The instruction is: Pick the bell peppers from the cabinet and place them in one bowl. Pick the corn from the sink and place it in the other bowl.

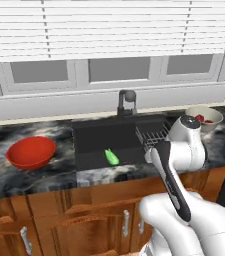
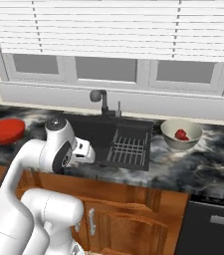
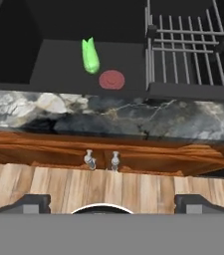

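Bright green against matte black, the corn (image 3: 90, 56) is seen lying on the floor of the sink (image 3: 58, 67) in the hand view, its tapered end pointing toward twelve o'clock. In the left base view the corn (image 1: 111, 157) is found near the front of the basin. A flat reddish-pink disc (image 3: 112, 79) lies just beside the corn, at about four o'clock from it, on the same basin floor. At three o'clock of both, the ribbed wire drain rack (image 3: 188, 47) is set in the sink.

The gripper (image 3: 111, 203) is held apart from the corn, out in front of the marbled counter (image 3: 133, 117) and the wooden base cupboards (image 3: 44, 147), with wood flooring seen below it. Its two dark fingertips (image 3: 29, 203) stand at the far bottom corners of the hand view, so the jaws are spread wide; nothing is held between them and nothing is touched.

The red bowl (image 1: 31, 152) rests on the counter at nine o'clock of the sink in the left base view. The pale grey-beige bowl (image 2: 182, 134) stands on the counter at three o'clock of the sink, with the red bell peppers (image 2: 181, 134) seen inside it. The black tap (image 2: 101, 99) rises behind the basin at twelve o'clock, below the window blinds (image 2: 113, 30).
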### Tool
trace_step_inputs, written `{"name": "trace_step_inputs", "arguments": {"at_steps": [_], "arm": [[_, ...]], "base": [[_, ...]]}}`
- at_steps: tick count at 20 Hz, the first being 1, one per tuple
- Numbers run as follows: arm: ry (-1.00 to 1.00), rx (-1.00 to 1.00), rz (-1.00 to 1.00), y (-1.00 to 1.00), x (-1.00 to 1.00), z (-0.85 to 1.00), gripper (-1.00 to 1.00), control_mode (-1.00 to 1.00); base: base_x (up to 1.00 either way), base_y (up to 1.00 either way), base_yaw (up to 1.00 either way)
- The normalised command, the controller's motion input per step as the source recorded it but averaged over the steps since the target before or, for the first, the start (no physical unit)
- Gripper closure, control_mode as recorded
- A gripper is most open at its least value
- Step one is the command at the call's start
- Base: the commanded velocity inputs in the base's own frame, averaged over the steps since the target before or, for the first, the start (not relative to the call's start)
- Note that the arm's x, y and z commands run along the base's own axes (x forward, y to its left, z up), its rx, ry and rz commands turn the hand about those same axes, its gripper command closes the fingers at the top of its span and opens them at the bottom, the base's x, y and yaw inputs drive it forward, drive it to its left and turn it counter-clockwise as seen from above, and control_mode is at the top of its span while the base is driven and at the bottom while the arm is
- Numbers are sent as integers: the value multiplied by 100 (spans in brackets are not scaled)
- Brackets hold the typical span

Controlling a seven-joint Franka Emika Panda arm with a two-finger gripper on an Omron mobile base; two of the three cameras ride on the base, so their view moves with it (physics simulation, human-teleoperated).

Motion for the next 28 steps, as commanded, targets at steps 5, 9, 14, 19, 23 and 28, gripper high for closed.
{"name": "trace_step_inputs", "arguments": {"at_steps": [5, 9, 14, 19, 23, 28], "arm": [[0, 0, 0, 0, 0, 0, -100, 100], [0, 0, 0, 0, 0, 0, -100, 100], [0, 0, 0, 0, 0, 0, -100, 100], [0, 0, 0, 0, 0, 0, -100, 100], [0, 0, 0, 0, 0, 0, -100, 100], [0, 0, 0, 0, 0, 0, -100, 100]], "base": [[3, 49, 0], [18, 58, 0], [47, 25, 0], [75, 0, -1], [69, 0, -12], [38, 2, -25]]}}
